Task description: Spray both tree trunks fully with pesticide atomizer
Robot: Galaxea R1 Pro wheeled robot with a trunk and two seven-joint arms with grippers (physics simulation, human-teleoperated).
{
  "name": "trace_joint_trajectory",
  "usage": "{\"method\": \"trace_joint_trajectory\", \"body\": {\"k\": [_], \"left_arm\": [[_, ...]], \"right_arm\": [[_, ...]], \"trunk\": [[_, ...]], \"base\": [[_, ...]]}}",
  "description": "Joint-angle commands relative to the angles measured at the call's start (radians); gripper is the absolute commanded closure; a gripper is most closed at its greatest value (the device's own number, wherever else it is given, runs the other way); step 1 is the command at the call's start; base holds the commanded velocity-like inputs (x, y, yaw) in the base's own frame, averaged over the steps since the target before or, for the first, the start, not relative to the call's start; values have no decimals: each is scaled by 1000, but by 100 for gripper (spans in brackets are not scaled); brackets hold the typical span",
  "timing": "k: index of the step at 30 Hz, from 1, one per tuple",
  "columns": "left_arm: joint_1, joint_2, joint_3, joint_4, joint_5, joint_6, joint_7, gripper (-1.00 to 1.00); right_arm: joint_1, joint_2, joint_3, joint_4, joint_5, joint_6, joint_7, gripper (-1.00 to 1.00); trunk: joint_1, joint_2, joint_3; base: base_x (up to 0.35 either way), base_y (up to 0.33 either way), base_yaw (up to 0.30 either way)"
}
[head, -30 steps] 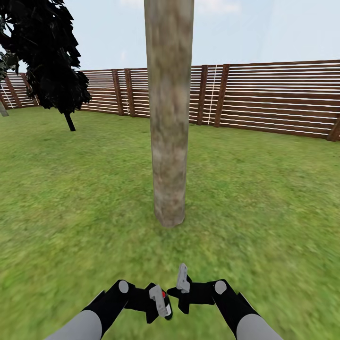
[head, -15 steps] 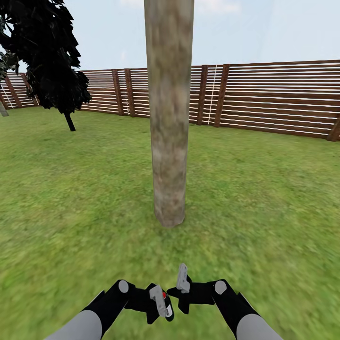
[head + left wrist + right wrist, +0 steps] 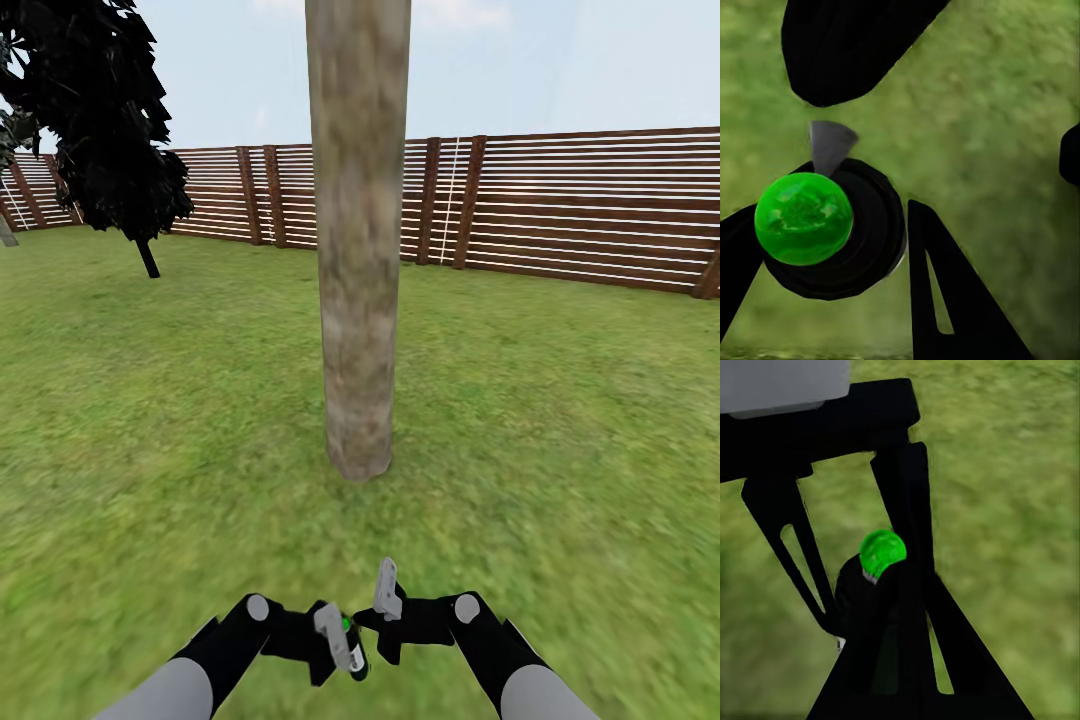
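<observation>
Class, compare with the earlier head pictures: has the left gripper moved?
No. The left gripper sits at the same spot below the tree trunk base.

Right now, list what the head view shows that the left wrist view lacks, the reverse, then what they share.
Head view's extras: the thick tree trunk straight ahead, the slat fence, a dark tree, and sky. Left wrist view's extras: the atomizer's round black body and grey nozzle, close up. Shared: the lawn, the atomizer with its green top, and the left tool around it.
</observation>
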Motion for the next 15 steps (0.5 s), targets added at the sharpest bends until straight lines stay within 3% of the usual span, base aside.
{"method": "trace_joint_trajectory", "body": {"k": [1,9,15], "left_arm": [[0,6,1,1,-11,-9,1,100],[11,227,-2,7,-15,-5,3,100],[14,380,-1,9,-51,8,9,100]], "right_arm": [[0,1,-8,-1,7,-4,6,100],[0,1,-9,0,8,-4,6,100],[0,-8,-11,0,13,-4,3,100]], "trunk": [[0,0,-1],[0,0,-1],[0,0,-1]], "base": [[0,0,0],[0,0,0],[0,0,0]]}}
